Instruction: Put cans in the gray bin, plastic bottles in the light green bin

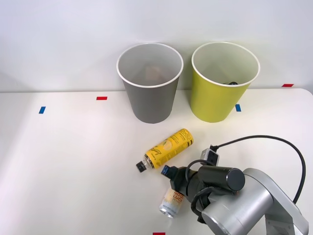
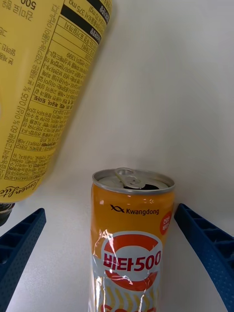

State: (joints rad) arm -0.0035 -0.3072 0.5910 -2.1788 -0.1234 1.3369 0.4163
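Lying on the worktop [image 1: 58, 161] between the spread blue fingers [image 2: 207, 243] of the right claw [image 1: 172, 182], the can [image 2: 130, 243] looks thin-walled, light and smooth, with its tab already opened, so a moderate pinch across mid-body seems best. The plastic bottle [image 1: 167, 148] lies just beside it, crowding one side, while the gray bin [image 1: 149, 81] and light green bin [image 1: 224, 81] stand well apart behind.

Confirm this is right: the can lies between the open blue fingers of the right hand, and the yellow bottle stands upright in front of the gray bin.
Not quite. The yellow bottle lies on its side on the table, as the front view shows. The rest holds: the can sits between the open fingers of the right hand, with the gray bin beyond.
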